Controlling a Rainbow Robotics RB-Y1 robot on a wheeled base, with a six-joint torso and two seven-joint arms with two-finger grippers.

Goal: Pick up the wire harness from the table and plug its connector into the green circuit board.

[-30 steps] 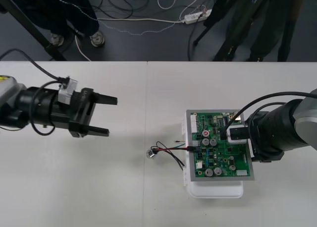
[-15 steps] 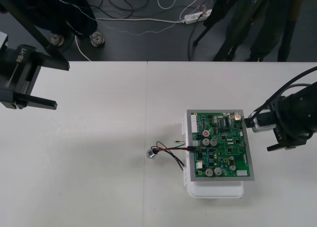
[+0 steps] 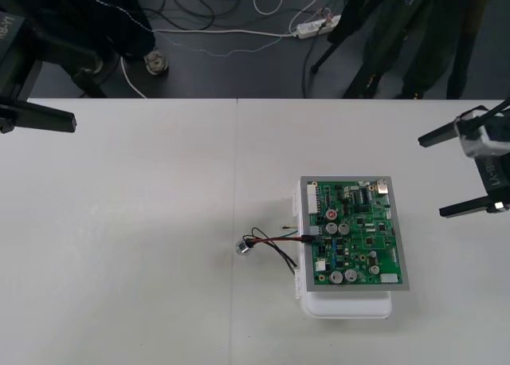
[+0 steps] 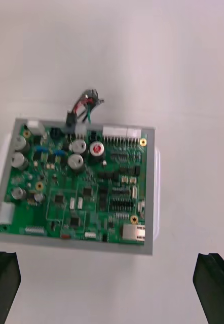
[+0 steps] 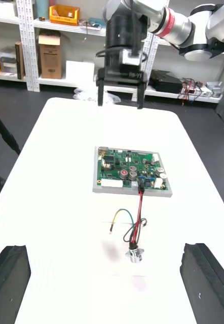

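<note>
Operator: Harness position, please?

Observer: The small wire harness [image 3: 271, 240] of thin red, black and green wires lies on the plain light table [image 3: 143, 285]. It is just beside the left edge of the flat green circuit board [image 3: 355, 233], which sits on a white plastic base [image 3: 347, 305].

Operator: And its two ends?

Observer: The small black plug [image 3: 307, 238] is seated in the board's left edge, next to a white connector. From it the red and black wires run out over the table to the round metal socket [image 3: 243, 247] with its flange. That rests on the table, apart from the board. The green wire [image 5: 123, 212] arches off to one side, with its loose end free on the table.

Operator: Left gripper?

Observer: The left gripper [image 5: 104, 247], with two black fingers, hangs at the table's far left corner, well apart from the harness. Its jaws are spread wide and grip nothing. In the left wrist view the socket and the board lie ahead of them.

Operator: Right gripper?

Observer: The right gripper [image 3: 433, 178] is over the table's right edge, near the board's far right corner but not touching it. Its jaws are released too, with nothing between them. In the right wrist view the board lies ahead, between the two parted fingers.
</note>
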